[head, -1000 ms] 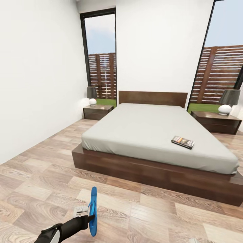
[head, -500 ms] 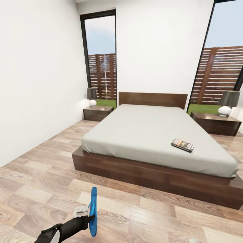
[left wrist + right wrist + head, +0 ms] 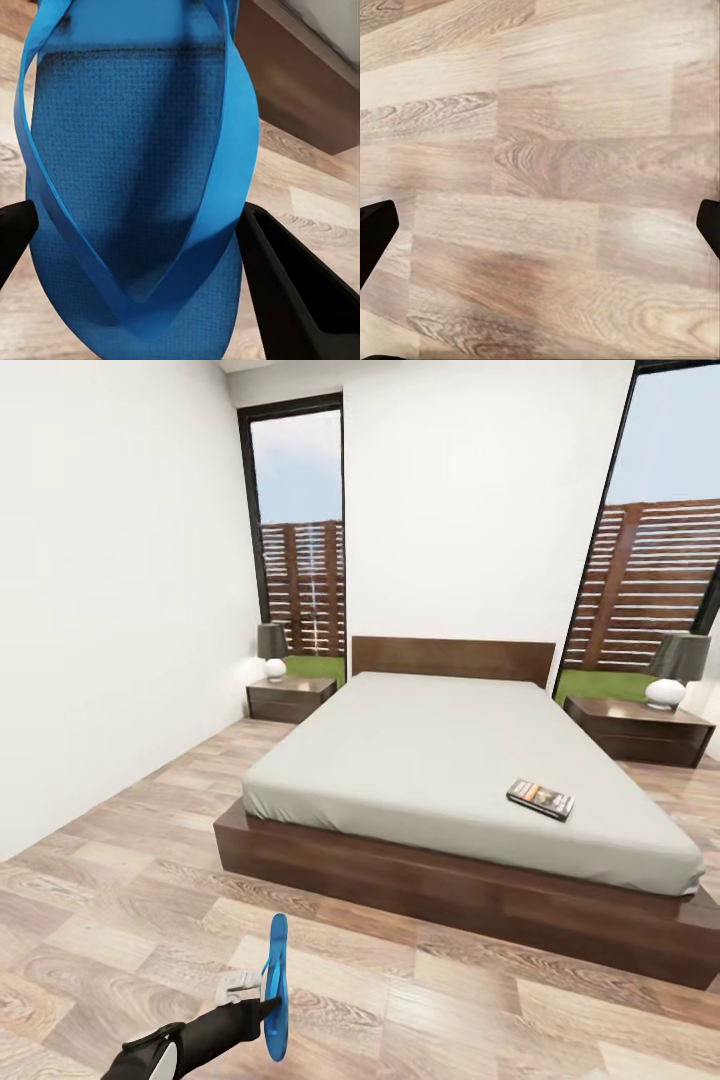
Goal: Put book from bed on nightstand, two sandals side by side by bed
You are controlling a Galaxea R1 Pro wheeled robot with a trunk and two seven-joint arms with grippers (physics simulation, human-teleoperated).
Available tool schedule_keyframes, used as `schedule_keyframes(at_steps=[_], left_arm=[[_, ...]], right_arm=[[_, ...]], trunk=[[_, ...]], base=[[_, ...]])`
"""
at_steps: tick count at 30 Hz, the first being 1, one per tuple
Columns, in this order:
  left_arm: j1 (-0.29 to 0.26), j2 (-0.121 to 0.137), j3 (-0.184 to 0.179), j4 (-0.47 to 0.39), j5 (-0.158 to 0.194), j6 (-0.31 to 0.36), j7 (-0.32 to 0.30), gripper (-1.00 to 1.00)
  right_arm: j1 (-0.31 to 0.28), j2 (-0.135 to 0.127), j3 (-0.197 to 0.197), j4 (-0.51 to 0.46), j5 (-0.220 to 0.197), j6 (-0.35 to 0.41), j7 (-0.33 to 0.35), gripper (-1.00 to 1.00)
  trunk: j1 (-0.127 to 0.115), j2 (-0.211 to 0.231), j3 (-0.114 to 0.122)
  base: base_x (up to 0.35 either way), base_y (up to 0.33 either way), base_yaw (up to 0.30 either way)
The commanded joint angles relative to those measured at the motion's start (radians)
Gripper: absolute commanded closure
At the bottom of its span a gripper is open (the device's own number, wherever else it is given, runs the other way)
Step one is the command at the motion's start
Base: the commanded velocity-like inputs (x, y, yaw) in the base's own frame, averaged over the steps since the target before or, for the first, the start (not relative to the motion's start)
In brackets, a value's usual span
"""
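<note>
The sandal (image 3: 276, 986) is held on edge in the left gripper (image 3: 262, 1005), low in the head view, over the wood-plank floor (image 3: 420, 990) in front of the foot of the bed (image 3: 450, 760). It stands nearly upright, its thin side turned to the head camera, heel end up and toe end down, with the black forearm reaching to it from the lower left. In the left wrist view the sandal (image 3: 135, 187) lies between the two dark fingers (image 3: 292, 292), its blue straps meeting in a V close to the gripper (image 3: 135, 247); the fingers sit against its two long edges, so the left gripper is clamped on it. Behind the sandal, a strip of the bed's dark brown frame shows.

The book (image 3: 541, 798) lies flat on the light-grey mattress, near the bed's foot edge and toward its right side, well apart from the sandal and the gripper. One nightstand (image 3: 291, 698) stands by the left side of the headboard, with a lamp (image 3: 273, 649) on it; another nightstand (image 3: 640, 728) stands at the right side, also bearing a lamp (image 3: 675, 665).

In the right wrist view, the right gripper (image 3: 540, 232) hangs over bare floor planks (image 3: 547, 172), its two dark fingertips (image 3: 375, 232) spread wide at the frame's edges, nothing between them.
</note>
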Motion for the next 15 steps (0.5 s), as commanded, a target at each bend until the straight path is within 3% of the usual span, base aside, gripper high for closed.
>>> schedule_keyframes(at_steps=[1, 3, 5, 7, 8, 11, 13, 15], left_arm=[[0.0, 0.0, 0.002, 0.0, 0.005, 0.008, -0.004, 1.0], [0.0, 0.0, 0.002, 0.0, 0.005, 0.009, -0.004, 1.0], [0.0, 0.0, 0.002, 0.0, 0.005, 0.009, -0.004, 1.0], [0.0, 0.0, 0.002, 0.0, 0.005, 0.009, -0.004, 1.0], [0.0, 0.0, 0.002, 0.0, 0.005, 0.009, -0.004, 1.0], [0.0, 0.0, 0.002, 0.0, 0.005, 0.008, -0.004, 1.0], [0.0, 0.0, 0.001, 0.0, 0.005, 0.008, -0.003, 1.0], [0.0, -0.001, 0.0, 0.002, 0.005, 0.008, 0.0, 1.0]], right_arm=[[0.0, -0.001, -0.001, 0.0, -0.009, 0.009, 0.002, -1.0], [0.0, -0.003, 0.0, 0.001, -0.011, 0.01, 0.041, -1.0], [0.0, -0.004, 0.001, 0.003, -0.01, 0.012, 0.121, -1.0], [0.0, -0.004, 0.0, 0.007, -0.004, 0.014, 0.271, -1.0], [0.0, -0.003, -0.001, 0.009, 0.0, 0.015, 0.413, -1.0], [0.0, -0.003, -0.002, 0.012, 0.0, 0.015, 0.449, -1.0], [0.0, -0.001, -0.001, 0.014, 0.001, 0.013, 0.436, -1.0], [0.0, 0.001, 0.0, 0.016, 0.001, 0.009, 0.351, -1.0]], trunk=[[-0.004, 0.007, 0.002], [-0.012, 0.021, 0.008], [-0.019, 0.035, 0.015], [-0.027, 0.049, 0.021], [-0.031, 0.056, 0.024], [-0.042, 0.077, 0.034], [-0.05, 0.091, 0.04], [-0.058, 0.105, 0.046]], base=[[0.0, 0.0, 0.0], [0.0, 0.0, 0.0], [0.0, 0.0, 0.0], [0.0, 0.0, 0.0], [0.0, 0.0, 0.0], [0.0, 0.0, 0.0], [0.0, 0.0, 0.0], [0.0, 0.0, 0.0]])
